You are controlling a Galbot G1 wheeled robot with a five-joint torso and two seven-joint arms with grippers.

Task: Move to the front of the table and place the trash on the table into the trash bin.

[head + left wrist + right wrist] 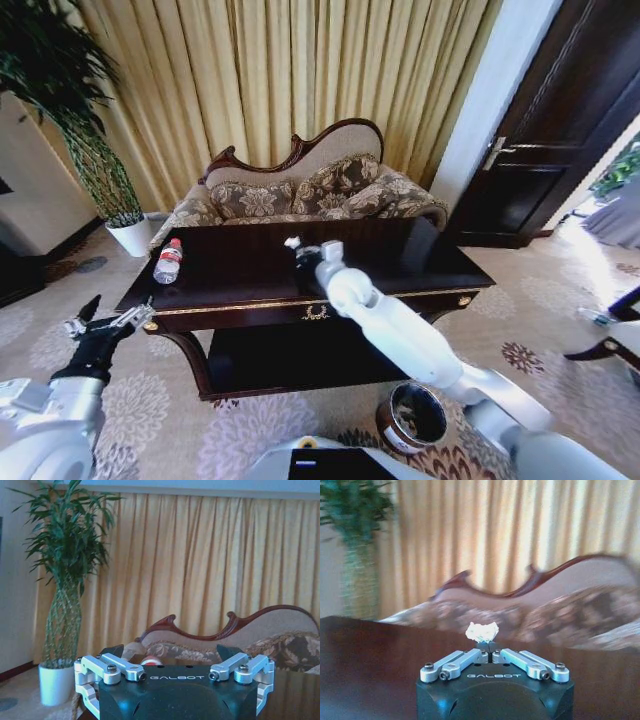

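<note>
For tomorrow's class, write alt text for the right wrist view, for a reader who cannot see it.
The right gripper is shut on a white crumpled scrap above the dark glossy table. Behind stand a carved-back patterned sofa, gold curtains and a green plant.

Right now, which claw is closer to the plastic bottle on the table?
Left. The left claw hangs open off the table's front left corner, below the bottle. The right claw is mid-table, pinching a white scrap.

The table (400, 262) is dark glossy wood with gold trim. On it lies a clear plastic bottle (168, 261), and the right claw holds a crumpled white paper scrap (481, 630) above the table.
</note>
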